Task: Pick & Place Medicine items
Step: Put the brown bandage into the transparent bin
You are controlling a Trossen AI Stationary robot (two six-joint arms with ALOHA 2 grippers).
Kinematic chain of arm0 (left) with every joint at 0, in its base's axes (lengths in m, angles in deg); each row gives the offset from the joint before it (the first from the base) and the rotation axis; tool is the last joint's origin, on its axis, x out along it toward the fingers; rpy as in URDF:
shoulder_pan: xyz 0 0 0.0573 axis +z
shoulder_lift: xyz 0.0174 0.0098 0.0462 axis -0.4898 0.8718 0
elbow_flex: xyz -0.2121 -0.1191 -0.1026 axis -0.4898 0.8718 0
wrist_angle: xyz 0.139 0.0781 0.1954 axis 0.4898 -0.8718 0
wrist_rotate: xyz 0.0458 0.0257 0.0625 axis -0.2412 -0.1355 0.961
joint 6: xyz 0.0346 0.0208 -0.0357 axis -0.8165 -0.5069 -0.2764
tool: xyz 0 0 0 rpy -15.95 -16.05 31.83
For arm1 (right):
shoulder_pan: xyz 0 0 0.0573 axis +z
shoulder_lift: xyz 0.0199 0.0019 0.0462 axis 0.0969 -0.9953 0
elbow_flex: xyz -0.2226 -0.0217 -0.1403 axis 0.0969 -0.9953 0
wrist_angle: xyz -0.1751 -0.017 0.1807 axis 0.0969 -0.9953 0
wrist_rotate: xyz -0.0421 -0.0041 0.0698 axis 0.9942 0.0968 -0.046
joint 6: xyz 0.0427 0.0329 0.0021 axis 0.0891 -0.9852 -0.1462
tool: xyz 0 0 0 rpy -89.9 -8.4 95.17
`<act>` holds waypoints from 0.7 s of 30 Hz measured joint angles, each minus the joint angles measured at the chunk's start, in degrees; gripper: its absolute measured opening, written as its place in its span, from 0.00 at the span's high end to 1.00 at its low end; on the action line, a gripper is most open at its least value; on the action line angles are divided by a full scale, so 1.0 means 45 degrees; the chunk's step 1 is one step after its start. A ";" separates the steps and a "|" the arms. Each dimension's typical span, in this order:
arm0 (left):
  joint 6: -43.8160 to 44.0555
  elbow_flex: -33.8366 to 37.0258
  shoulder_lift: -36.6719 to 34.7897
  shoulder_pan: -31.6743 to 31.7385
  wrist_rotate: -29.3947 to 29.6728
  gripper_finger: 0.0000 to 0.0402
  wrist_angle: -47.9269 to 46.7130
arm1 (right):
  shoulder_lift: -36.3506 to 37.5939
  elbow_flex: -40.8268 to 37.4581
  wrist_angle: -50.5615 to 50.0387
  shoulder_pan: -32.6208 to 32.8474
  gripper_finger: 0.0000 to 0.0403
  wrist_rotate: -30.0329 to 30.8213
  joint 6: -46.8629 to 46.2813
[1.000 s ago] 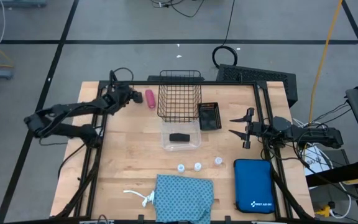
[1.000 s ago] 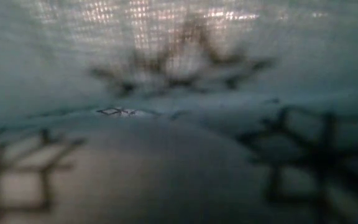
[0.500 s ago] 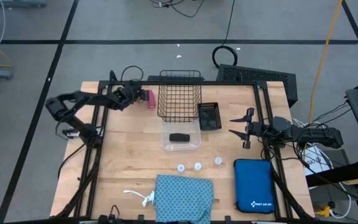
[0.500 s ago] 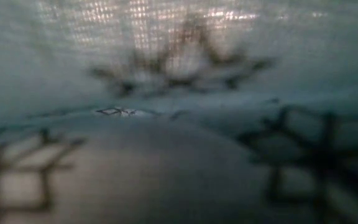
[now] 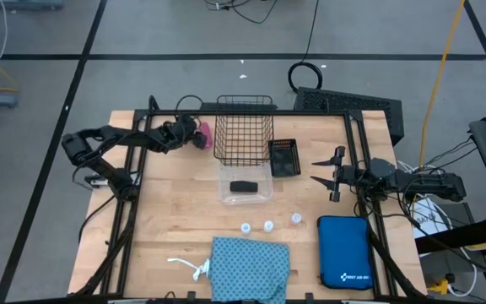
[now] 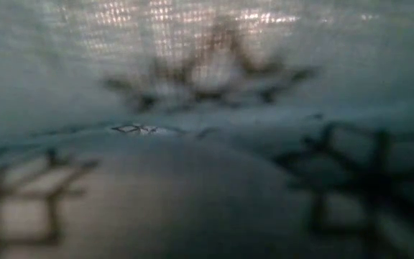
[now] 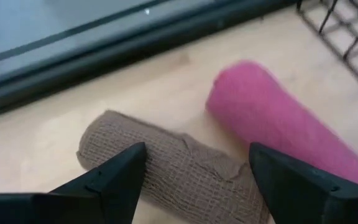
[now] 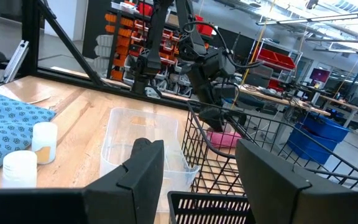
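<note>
My left gripper is open at the table's far left, beside the wire basket. In the left wrist view its fingers stand over the brown roll, one toward each end, and the pink roll lies just beyond it on the wood. In the high view the pink roll shows and the brown one is hidden under the gripper. Three white-capped vials stand near the table's middle. The teal cloth with white string lies at the near edge. My right gripper waits open, right of the clear container. My left gripper comes at the brown roll slanting down from the table's left, its open fingers spread roughly along the roll's length. I cannot tell whether a fingertip touches the roll. The roll lies flat on the table.
A black wire basket stands right of the rolls, a small black tray beside it. A clear container holds a dark item. The blue zip case lies at the near right. The teal cloth fills the low view.
My left gripper has moved toward the table's right, closing on the rolls beside the wire basket, while coming down toward the table. It now covers the brown roll in the high view. The rolls have stayed in place.
</note>
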 joint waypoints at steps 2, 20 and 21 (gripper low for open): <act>0.0229 0.0004 -0.0345 -0.0158 -0.0068 0.27 -0.0828 | 0.0000 0.0000 0.0000 -0.0002 0.53 0.0000 0.0000; 0.2956 0.0092 -0.4633 -0.1654 -0.2373 0.27 -0.4859 | -0.0005 -0.0004 -0.0005 0.0001 0.52 0.0000 0.0000; 0.3212 0.0092 -0.4625 -0.1703 -0.2233 0.27 -0.4910 | 0.0000 0.0000 -0.0005 -0.0004 0.52 0.0000 -0.0004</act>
